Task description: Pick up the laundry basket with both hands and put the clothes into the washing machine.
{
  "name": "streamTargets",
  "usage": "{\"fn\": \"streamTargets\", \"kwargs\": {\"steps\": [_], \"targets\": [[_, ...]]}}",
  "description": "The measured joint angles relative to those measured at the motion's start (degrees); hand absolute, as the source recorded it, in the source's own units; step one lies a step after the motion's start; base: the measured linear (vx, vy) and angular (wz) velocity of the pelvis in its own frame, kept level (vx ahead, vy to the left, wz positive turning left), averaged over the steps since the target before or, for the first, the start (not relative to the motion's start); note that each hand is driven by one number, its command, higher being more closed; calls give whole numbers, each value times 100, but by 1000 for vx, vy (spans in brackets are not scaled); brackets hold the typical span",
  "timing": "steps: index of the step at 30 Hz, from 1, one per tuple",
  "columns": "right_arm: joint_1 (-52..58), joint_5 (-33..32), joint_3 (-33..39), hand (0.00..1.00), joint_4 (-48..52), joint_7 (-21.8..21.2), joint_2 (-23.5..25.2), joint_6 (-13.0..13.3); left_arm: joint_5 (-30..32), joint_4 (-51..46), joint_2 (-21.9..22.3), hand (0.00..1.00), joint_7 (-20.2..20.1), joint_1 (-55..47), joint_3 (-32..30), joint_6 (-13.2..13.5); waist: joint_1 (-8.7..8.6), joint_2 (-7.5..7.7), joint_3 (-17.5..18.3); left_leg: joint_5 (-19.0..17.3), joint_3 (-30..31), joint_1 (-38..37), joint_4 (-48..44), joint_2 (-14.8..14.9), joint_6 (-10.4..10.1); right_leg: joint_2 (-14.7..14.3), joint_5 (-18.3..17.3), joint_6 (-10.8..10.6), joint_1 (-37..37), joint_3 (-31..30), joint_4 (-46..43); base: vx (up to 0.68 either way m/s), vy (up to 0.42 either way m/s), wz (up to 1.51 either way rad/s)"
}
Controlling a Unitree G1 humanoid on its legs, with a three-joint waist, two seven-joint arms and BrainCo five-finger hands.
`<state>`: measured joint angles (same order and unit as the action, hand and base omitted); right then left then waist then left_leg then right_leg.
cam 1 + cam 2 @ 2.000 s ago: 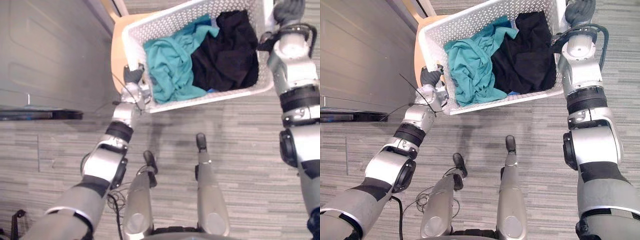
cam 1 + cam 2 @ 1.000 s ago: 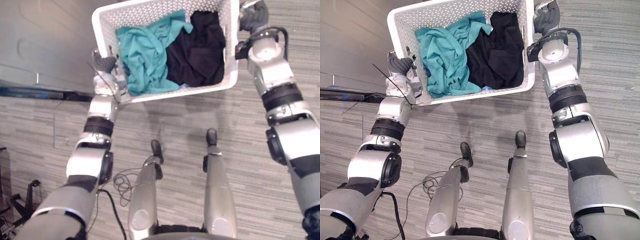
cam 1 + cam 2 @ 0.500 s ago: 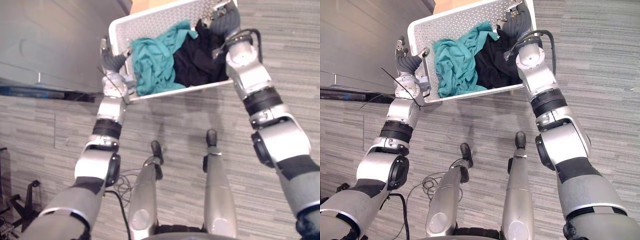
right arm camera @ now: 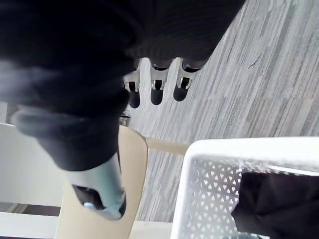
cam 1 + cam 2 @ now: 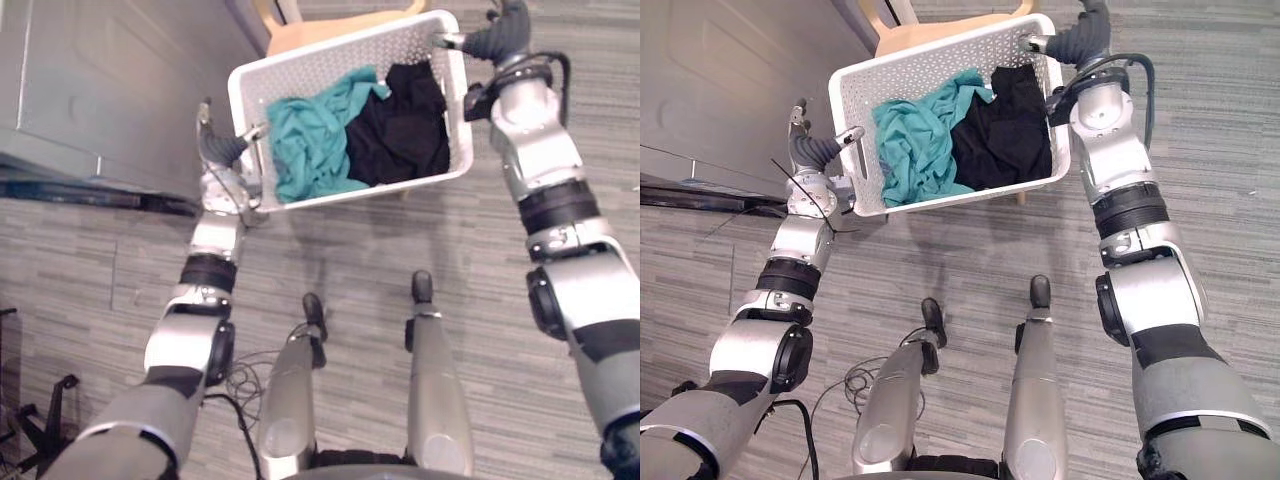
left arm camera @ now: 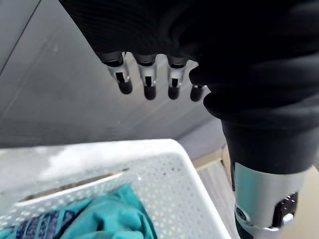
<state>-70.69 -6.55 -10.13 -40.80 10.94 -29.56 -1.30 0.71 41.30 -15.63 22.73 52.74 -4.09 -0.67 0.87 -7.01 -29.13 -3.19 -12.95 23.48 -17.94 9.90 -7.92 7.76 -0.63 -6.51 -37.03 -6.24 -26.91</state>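
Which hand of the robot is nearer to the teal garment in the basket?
Left. The left hand is at the laundry basket's end wall, just beside the teal garment; the right hand is at the opposite end, beyond the black garment.

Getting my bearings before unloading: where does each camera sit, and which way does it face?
Left eye view: head, facing down at the basket; both arms, left robot hand, right robot hand.
Right eye view: head, just beside; same scene.
Left wrist view: left wrist, along its fingers over the basket's end, teal cloth.
Right wrist view: right wrist, along its fingers toward floor and chair; black cloth.
Shared: the basket, in all four.
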Motion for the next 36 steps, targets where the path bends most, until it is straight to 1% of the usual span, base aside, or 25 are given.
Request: {"fn": "streamTargets", "kwargs": {"steps": [3, 5, 6, 9, 11, 12, 13, 15, 16, 17, 18, 19, 20, 21, 22, 23, 24, 25, 26, 27, 29, 30, 31, 34, 36], "targets": [[215, 38, 134, 0, 177, -2, -134, 7, 46, -115, -161, 0, -34, -113, 15, 13, -1, -4, 1, -13, -2, -118, 2, -5, 16, 23, -22, -10, 131, 11, 4, 55, 6, 1], [342, 43, 157, 0, 186, -15, -250, 7, 172, -225, -294, 0, -42, -205, 173, 33, -5, -9, 6, -21, 6, -247, 2, -11, 26, 28, -85, -9, 281, 53, -18, 34, -9, 8], [411, 44, 281, 0, 230, -41, -262, 7, 235, -310, -321, 0, -68, -235, 233, 65, 0, -9, 5, -26, 14, -303, 6, -16, 30, 37, -120, -6, 334, 80, -46, 34, -20, 14], [919, 47, 612, 0, 911, -111, -292, 59, 273, -754, -363, 0, -144, -413, 487, 125, 12, -10, 26, -48, 35, -463, 12, -12, 23, 56, -210, 6, 508, 143, -115, 34, -21, 10], [1549, 81, 719, 0, 1486, -115, -292, 98, 401, -1107, -318, 0, -149, -796, 816, 231, 24, -21, 209, -62, 37, -532, 39, -24, 19, 82, -281, -7, 569, 168, -145, 52, -13, 6], [1696, 100, 769, 0, 1608, -115, -293, 100, 402, -1180, -294, 0, -150, -857, 867, 229, 22, -20, 239, -63, 37, -547, 48, -30, 18, 91, -292, -13, 584, 175, -154, 70, -11, 10], [2139, 185, 924, 0, 1940, -115, -296, 99, 397, -1422, -195, 0, -148, -1034, 1009, 240, 20, -14, 350, -70, 45, -572, 79, -47, 8, 118, -322, -15, 600, 199, -177, 83, -9, 9], [2770, 292, 1272, 0, 2391, -109, -223, 102, 405, -1728, 183, 0, -130, -1161, 1320, 257, 35, -17, 418, -70, 56, -656, 97, -55, 8, 127, -329, -24, 701, 212, -161, 73, -5, 8], [3076, 336, 1464, 0, 2551, -107, -127, 101, 405, -1837, 516, 0, -124, -1159, 1523, 256, 32, -22, 426, -89, 83, -730, 96, -48, -2, 127, -332, -29, 821, 251, -110, 28, 14, 10], [3393, 451, 1602, 0, 2704, -85, 29, 94, 470, -1856, 1080, 0, -69, -1086, 1899, 245, 12, -10, 459, -123, 113, -805, 96, -32, 16, 126, -332, -32, 966, 303, -27, 19, 26, 4], [3727, 524, 1640, 0, 2994, -41, 231, 101, 690, -1671, 1770, 0, 138, -946, 2507, 208, 7, 63, 583, -143, 82, -848, 108, -32, 34, 130, -326, -40, 1016, 299, 37, 0, 0, 0], [3860, 529, 1640, 0, 3117, -11, 308, 115, 777, -1495, 2051, 0, 148, -855, 2731, 197, 7, 91, 642, -147, 70, -853, 114, -33, 36, 130, -323, -46, 1021, 291, 51, 33, 14, -11], [3988, 544, 1625, 0, 3250, 16, 485, 147, 864, -1334, 2207, 0, 151, -753, 3120, 161, -59, 155, 697, -147, 42, -926, 155, -31, 36, 120, -318, -49, 1067, 278, 83, 44, -4, -19], [4276, 544, 1685, 0, 3467, 30, 658, 228, 1032, -1198, 2217, 0, 107, -678, 3408, 163, -152, 224, 759, -149, -8, -1065, 221, -9, 36, 87, -315, -45, 1169, 263, 143, 44, -13, -22], [4476, 549, 1734, 0, 3592, 43, 682, 282, 1080, -1184, 2228, 0, 95, -667, 3411, 157, -170, 249, 790, -153, -25, -1137, 261, 0, 30, 69, -316, -46, 1213, 259, 187, 32, -24, -26], [4967, 565, 1919, 0, 3803, 64, 680, 369, 1120, -1180, 2262, 0, 98, -666, 3350, 143, -155, 276, 914, -149, -62, -1243, 394, 16, 33, 38, -317, -48, 1283, 266, 280, 45, -27, -13], [5440, 565, 2138, 0, 3868, 104, 682, 395, 1113, -1192, 2254, 0, 97, -667, 3287, 124, -136, 299, 1049, -135, -56, -1321, 510, 16, 13, 32, -315, -46, 1342, 296, 339, 56, -28, -6], [5690, 566, 2228, 0, 3907, 128, 688, 396, 1113, -1222, 2247, 0, 96, -669, 3283, 122, -121, 303, 1093, -122, -47, -1380, 566, 14, 2, 33, -308, -36, 1397, 318, 376, 77, -22, 6], [6164, 567, 2410, 0, 3968, 127, 795, 400, 1075, -1351, 2220, 0, 52, -728, 3295, 125, -69, 322, 1238, -102, -13, -1428, 649, 11, -16, 26, -291, -37, 1464, 352, 465, 68, -10, 7], [6384, 567, 2496, 0, 3993, 115, 899, 410, 1019, -1497, 2192, 0, -27, -811, 3323, 153, -62, 333, 1311, -89, 16, -1452, 696, 7, -22, 26, -282, -39, 1507, 377, 517, 90, -2, 12], [7203, 565, 2600, 0, 4114, 58, 1411, 467, 883, -2062, 2090, 0, -243, -1291, 3433, 296, -12, 396, 1554, -64, 53, -1534, 807, 6, -26, 39, -260, -58, 1651, 461, 648, 108, 9, 12], [7398, 564, 2605, 0, 4189, 21, 1549, 478, 861, -2196, 2084, 0, -281, -1432, 3465, 331, -8, 412, 1591, -65, 60, -1547, 806, 5, -27, 47, -259, -62, 1687, 478, 670, 123, 21, 15], [7761, 563, 2538, 0, 4295, -78, 1820, 531, 752, -2387, 2073, 0, -379, -1708, 3509, 373, -4, 427, 1628, -66, 131, -1578, 806, -8, -28, 76, -252, -75, 1781, 545, 717, 87, 19, 21], [8407, 531, 2373, 0, 4359, -260, 2358, 542, 568, -2645, 1912, 0, -634, -2386, 3725, 385, 16, 479, 1685, -67, 199, -1681, 809, -57, -26, 155, -267, -97, 1945, 637, 724, 45, 30, 17], [8656, 434, 2293, 0, 4358, -378, 2523, 552, 532, -2753, 1793, 0, -775, -2844, 3734, 385, 10, 475, 1695, -73, 259, -1741, 822, -101, -18, 217, -293, -132, 2049, 694, 731, -19, 28, 18]]}}
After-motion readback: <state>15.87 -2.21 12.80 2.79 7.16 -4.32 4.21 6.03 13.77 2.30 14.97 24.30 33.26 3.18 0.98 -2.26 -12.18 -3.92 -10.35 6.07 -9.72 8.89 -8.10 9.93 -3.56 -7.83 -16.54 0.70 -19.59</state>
